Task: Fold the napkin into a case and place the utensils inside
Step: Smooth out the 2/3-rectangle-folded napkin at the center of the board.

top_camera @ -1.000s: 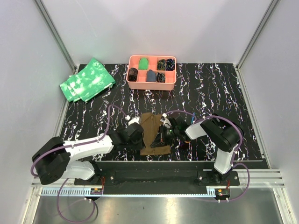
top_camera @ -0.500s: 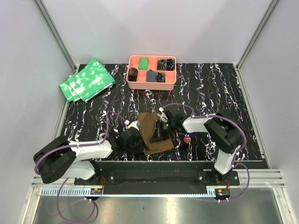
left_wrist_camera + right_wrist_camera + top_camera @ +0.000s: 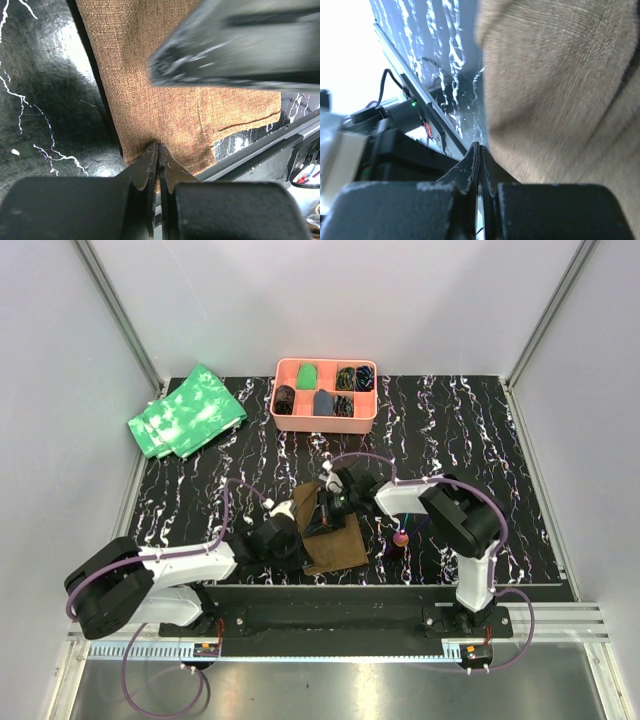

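Pink rectangular compartment tray sits at the far middle of the black white-veined table. One far compartment holds a green bundle, the near-left one a dark roll, and a blue-grey piece lies beside that. The right-hand compartments hold black loopy tangles, too small to identify.

Pile of green white-mottled cloths lies at far left, well apart from the tray.

Plain brown coarse-weave cloth napkin is at the near middle of the table, between the two arms and just inside the front edge. It's folded into a narrower layered shape and lies skewed. The near part is flat on the table and the far part is pulled up off it. The left wrist view shows overlapping layers with a stepped edge near one corner.

Left pincer is closed tight on the napkin's near-left edge. Right pincer has its tips pressed together at the cloth's border, with fabric bulging up right next to them, so it's gripping the raised part.

Small utensil with a pink-red rounded end lies on the table just right of the napkin, not touching it.
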### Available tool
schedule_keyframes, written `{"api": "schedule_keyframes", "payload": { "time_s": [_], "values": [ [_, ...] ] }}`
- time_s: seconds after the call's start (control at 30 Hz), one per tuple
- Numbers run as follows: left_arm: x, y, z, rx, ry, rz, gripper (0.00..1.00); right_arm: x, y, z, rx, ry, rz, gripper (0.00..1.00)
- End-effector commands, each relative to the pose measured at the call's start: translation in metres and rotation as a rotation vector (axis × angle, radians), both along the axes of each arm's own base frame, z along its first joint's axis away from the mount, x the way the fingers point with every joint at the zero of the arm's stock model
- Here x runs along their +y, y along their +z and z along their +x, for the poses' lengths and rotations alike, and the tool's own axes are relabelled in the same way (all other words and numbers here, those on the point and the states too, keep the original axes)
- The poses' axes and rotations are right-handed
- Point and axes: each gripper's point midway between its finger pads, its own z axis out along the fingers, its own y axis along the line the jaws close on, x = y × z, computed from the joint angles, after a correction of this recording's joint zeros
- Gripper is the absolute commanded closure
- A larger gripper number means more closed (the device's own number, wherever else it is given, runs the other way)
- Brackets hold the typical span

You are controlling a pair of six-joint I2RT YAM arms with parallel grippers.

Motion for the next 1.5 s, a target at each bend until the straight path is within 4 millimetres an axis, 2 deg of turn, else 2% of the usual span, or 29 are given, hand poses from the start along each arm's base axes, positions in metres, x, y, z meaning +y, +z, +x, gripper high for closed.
{"api": "schedule_keyframes", "payload": {
  "time_s": [0.0, 0.13, 0.3, 0.47, 0.6, 0.7, 0.77, 0.87, 0.9, 1.0, 1.13, 1.2, 1.27, 1.33, 1.37, 1.43, 1.47],
  "values": [
    [0.023, -0.02, -0.009, 0.027, -0.015, 0.12, 0.95, 0.024, 0.006, -0.006, 0.015, 0.063, 0.116, 0.96],
    [0.023, -0.023, -0.009, 0.033, -0.012, 0.127, 0.95, 0.027, -0.009, -0.004, 0.023, 0.068, 0.13, 0.96],
    [0.026, -0.024, -0.014, 0.047, -0.002, 0.116, 0.95, 0.021, -0.038, 0.015, 0.023, 0.041, 0.092, 0.97],
    [0.034, -0.025, -0.023, 0.057, -0.003, 0.11, 0.95, 0.015, -0.038, 0.04, -0.001, 0.008, 0.094, 0.97],
    [0.04, -0.03, -0.031, 0.074, -0.004, 0.109, 0.95, 0.017, -0.039, 0.053, -0.018, -0.005, 0.08, 0.97],
    [0.036, -0.027, -0.037, 0.085, -0.028, 0.088, 0.94, 0.019, -0.041, 0.06, -0.024, -0.015, 0.074, 0.97],
    [0.034, -0.02, -0.037, 0.078, -0.04, 0.073, 0.93, 0.02, -0.039, 0.061, -0.021, -0.016, 0.078, 0.97],
    [0.033, 0.002, -0.03, 0.037, -0.039, 0.074, 0.89, 0.018, -0.033, 0.058, -0.021, -0.019, 0.082, 0.97],
    [0.029, 0.017, -0.02, -0.001, -0.021, 0.062, 0.87, 0.016, -0.029, 0.057, -0.023, -0.02, 0.084, 0.97],
    [0.029, 0.043, -0.009, -0.041, 0.009, 0.035, 0.8, 0.012, -0.016, 0.051, -0.031, -0.023, 0.082, 0.97],
    [0.027, 0.053, -0.004, -0.053, 0.024, 0.0, 0.8, 0.008, -0.002, 0.044, -0.03, -0.022, 0.084, 0.96],
    [0.027, 0.049, -0.005, -0.044, 0.019, -0.005, 0.82, 0.008, 0.003, 0.043, -0.037, -0.023, 0.089, 0.96],
    [0.018, 0.046, -0.008, -0.021, 0.003, -0.045, 0.83, 0.009, 0.005, 0.04, -0.036, -0.017, 0.09, 0.96],
    [0.014, 0.033, -0.012, 0.001, 0.002, -0.072, 0.85, 0.01, 0.005, 0.036, -0.032, -0.012, 0.092, 0.96],
    [0.019, 0.019, -0.019, 0.039, 0.015, -0.06, 0.85, 0.01, 0.008, 0.036, -0.037, -0.012, 0.096, 0.96],
    [0.022, 0.005, -0.023, 0.061, 0.022, -0.053, 0.86, 0.007, 0.009, 0.032, -0.036, -0.016, 0.093, 0.96],
    [0.029, -0.006, -0.028, 0.078, 0.027, -0.027, 0.87, 0.006, 0.017, 0.031, -0.052, -0.018, 0.098, 0.96]
  ]
}}
